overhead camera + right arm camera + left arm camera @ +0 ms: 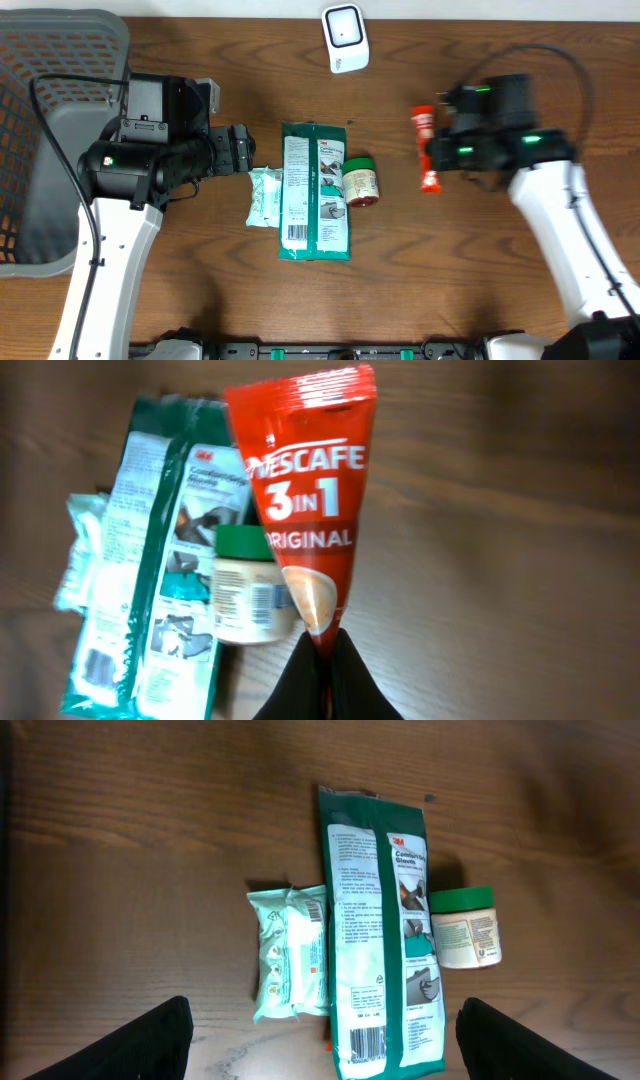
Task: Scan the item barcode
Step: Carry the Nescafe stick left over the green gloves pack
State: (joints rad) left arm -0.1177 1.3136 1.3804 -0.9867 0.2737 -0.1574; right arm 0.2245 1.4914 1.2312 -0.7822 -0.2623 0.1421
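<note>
right wrist view, closest in: the right gripper [322, 652] has its two dark fingers pressed together on the narrow lower end of the sachet [305, 510], pinching it. the sachet is glossy red and flares wider toward its crimped top edge. white lettering on it reads "nescafe 3in1 original", and a cup picture sits just above the pinch. behind it, blurred, lie a small jar [245, 595] with a green lid and cream label, a long green pack [160, 590], and a pale mint wipes pack [80, 550] on the brown wood table [520, 560].

left wrist view: the left gripper [322, 1010] has its fingers wide apart at the bottom corners of the frame, gripping nothing. past them the wipes pack touches the green pack's left edge, with the jar on its side at the right edge. the green pack shows a barcode [365, 1045] at its near end.

overhead: the sachet [427, 150] appears as a slim red strip with a white band, right of the cluster and apart from the jar, at the right gripper. the left gripper hovers just left of the wipes pack. farther back, a white scanner [345, 38] sits near the table's far edge, well apart from the sachet. a grey mesh basket [60, 60] fills the far left corner.
</note>
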